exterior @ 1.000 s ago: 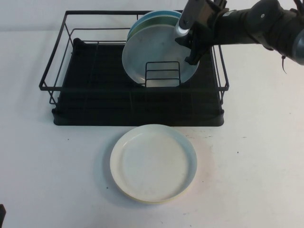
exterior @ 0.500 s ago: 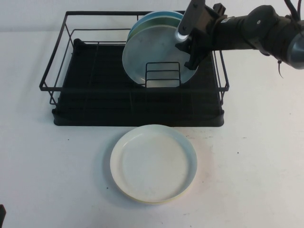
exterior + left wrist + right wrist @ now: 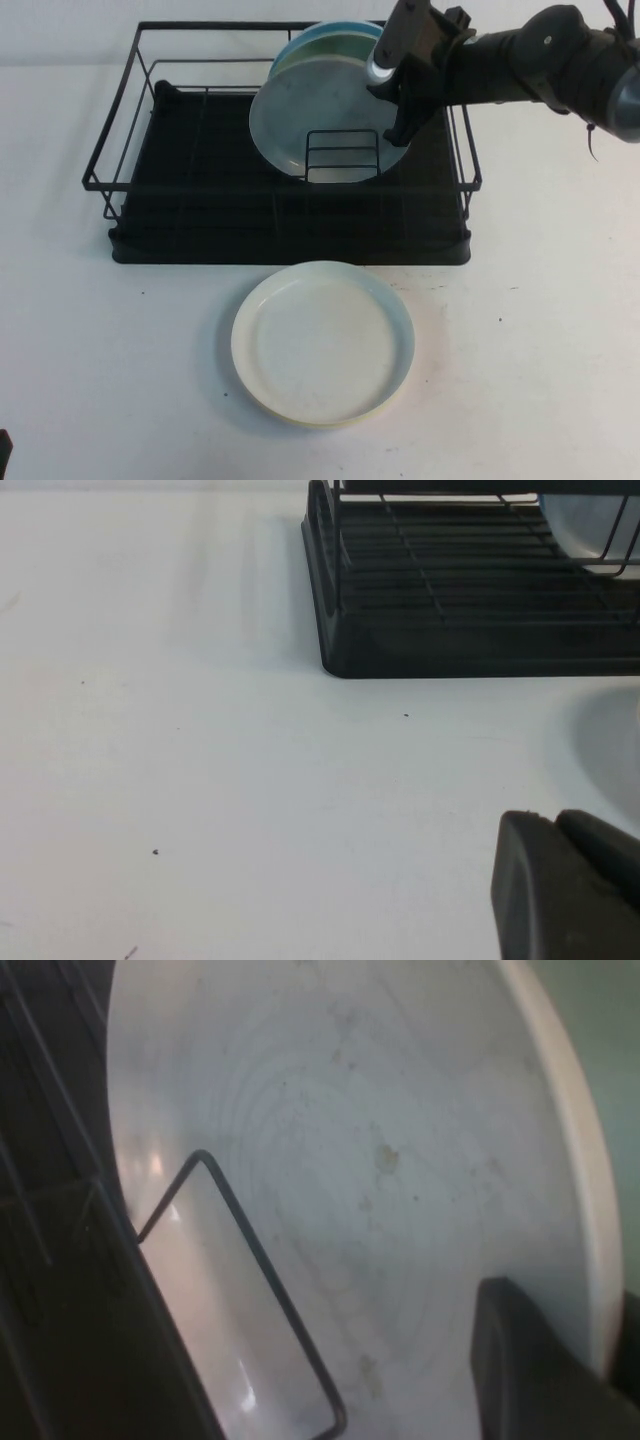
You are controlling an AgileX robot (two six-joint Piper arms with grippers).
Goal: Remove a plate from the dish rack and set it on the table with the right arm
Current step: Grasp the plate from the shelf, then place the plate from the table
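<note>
The right gripper (image 3: 400, 100) is positioned over the right rear part of the dish rack (image 3: 290, 245), at the upper right edge of the plate (image 3: 320, 125). Its jaws are clamped on the plate rim — one finger (image 3: 535, 1375) lies against the plate face, the rim passing beside it. The plate stands on edge inside the rack, leaning back, its lower portion behind the wire divider loop (image 3: 342, 155). A mint-green plate (image 3: 325, 38) stands directly behind it. A cream-white plate (image 3: 322, 343) lies flat on the tabletop (image 3: 540, 330), just in front of the rack. The left gripper (image 3: 565, 890) (seen only partly) hovers low over the tabletop near the rack's front left corner; its jaws are closed.
</note>
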